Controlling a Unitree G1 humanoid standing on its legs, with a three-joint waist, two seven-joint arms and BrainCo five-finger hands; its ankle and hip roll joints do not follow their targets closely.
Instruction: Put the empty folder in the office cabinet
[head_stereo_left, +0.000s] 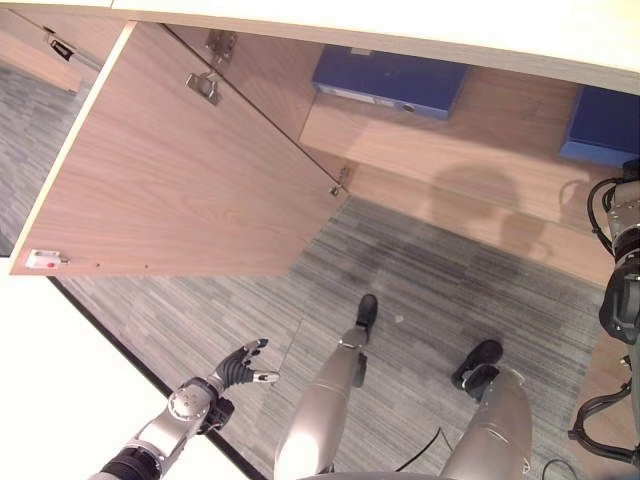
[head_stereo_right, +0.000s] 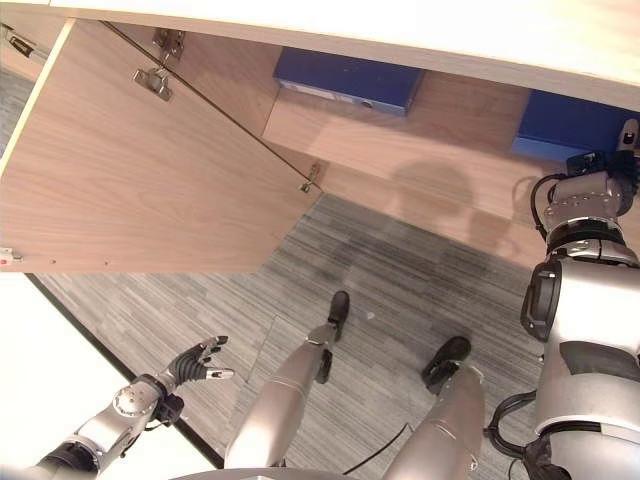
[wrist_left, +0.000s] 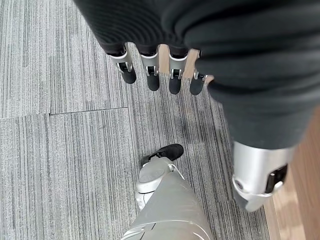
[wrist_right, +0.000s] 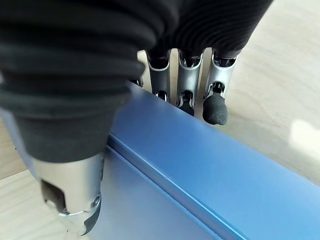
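A blue folder (head_stereo_right: 560, 122) stands on the wooden shelf (head_stereo_left: 450, 140) at the right of the open office cabinet. My right hand (wrist_right: 182, 82) is at its top edge: the fingers hook over the far side and the thumb (wrist_right: 75, 200) is spread open in front of the near face of the folder (wrist_right: 200, 170). A second blue folder (head_stereo_left: 390, 80) lies flat further left on the shelf. My left hand (head_stereo_left: 240, 368) hangs low at the left above the grey carpet, fingers (wrist_left: 150, 75) straight and holding nothing.
The cabinet's wooden door (head_stereo_left: 180, 170) swings wide open to the left, with hinges on its inner edge. A pale cabinet top (head_stereo_left: 400, 20) overhangs the shelf. A white surface (head_stereo_left: 60, 380) borders the carpet (head_stereo_left: 430, 270) at the lower left.
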